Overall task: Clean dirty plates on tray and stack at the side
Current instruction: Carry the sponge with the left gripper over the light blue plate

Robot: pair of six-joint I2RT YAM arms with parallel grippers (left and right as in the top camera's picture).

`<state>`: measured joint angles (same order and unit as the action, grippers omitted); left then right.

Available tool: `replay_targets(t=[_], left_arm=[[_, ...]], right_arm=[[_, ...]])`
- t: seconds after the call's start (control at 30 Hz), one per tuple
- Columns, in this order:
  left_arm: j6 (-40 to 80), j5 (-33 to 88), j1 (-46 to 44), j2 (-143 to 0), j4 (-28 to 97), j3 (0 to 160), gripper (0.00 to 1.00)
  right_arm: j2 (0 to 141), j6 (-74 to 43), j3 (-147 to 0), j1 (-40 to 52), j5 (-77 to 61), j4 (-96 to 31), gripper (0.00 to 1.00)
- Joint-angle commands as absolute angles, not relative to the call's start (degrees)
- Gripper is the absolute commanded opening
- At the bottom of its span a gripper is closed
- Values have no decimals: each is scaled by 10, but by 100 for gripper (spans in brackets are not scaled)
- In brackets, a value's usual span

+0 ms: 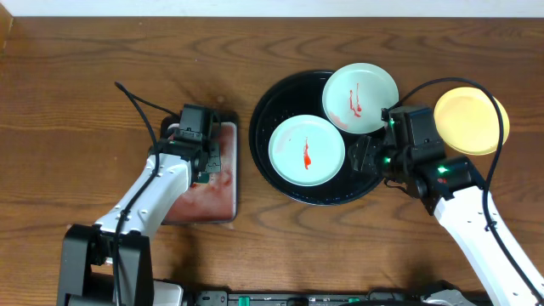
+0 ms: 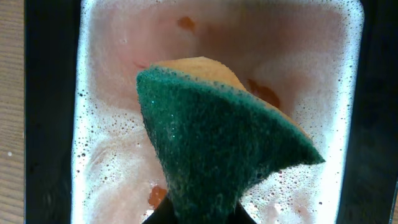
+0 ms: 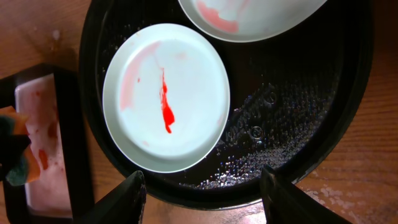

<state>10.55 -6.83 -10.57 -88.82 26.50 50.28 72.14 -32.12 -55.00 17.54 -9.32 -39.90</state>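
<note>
sponge (image 2: pixel 217 155) runs off the left wrist view's bottom edge, masking most of the left fingers (image 2: pixel 245 219); upper plate (image 3: pixel 249 15) cropped by the right wrist view's top.

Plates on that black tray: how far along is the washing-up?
One looks done: the yellow plate sits clean on the table beside the round tray. In hand: the left hand grips a sponge over the small soapy tray; the right hand hovers open above the round tray. Left: two mint plates, both smeared red, not yet stacked.
</note>
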Motion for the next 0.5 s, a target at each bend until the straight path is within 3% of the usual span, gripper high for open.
replay_targets(t=[0.0,0.47], left_arm=[[113,-80,-103,-889,265,507,7],[113,-53,-103,-886,264,510,7]], right_arm=[[717,-312,-555,168,-88,-401,57],[717,-310,-555,168,-72,-411,58]])
